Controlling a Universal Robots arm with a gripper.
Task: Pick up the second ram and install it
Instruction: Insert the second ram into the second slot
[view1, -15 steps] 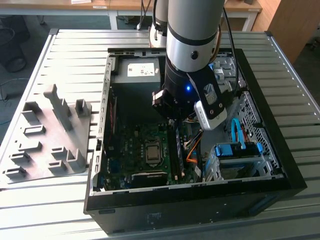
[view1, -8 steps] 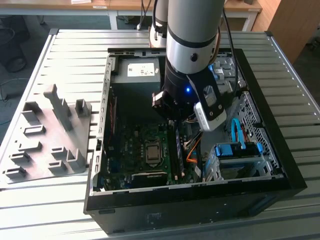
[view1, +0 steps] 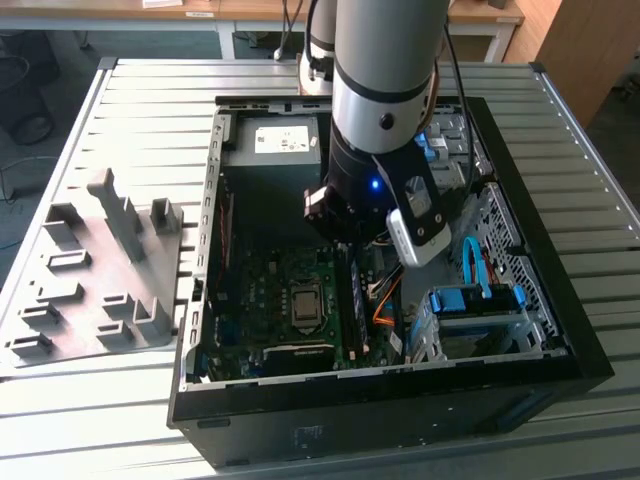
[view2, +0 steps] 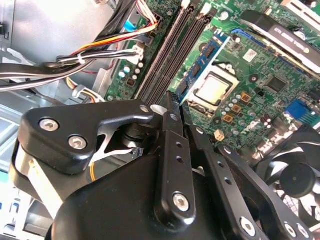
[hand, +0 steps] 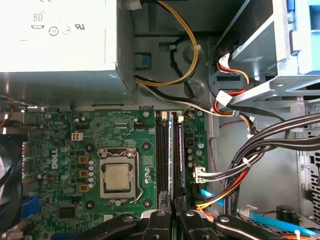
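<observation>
The open computer case (view1: 560, 345) sits on a slatted metal table (view1: 150, 90), with the arm (view1: 385, 100) reaching down into it. A grey slotted tray (view1: 90, 280) lies on the exterior view's left, well apart from the case. Over the green motherboard (hand: 125, 145), the gripper (hand: 172, 216) is pinched narrow on the second ram (hand: 163, 200), which stands on edge right at the long black memory slots (hand: 161, 150) beside the processor (hand: 118, 178).
</observation>
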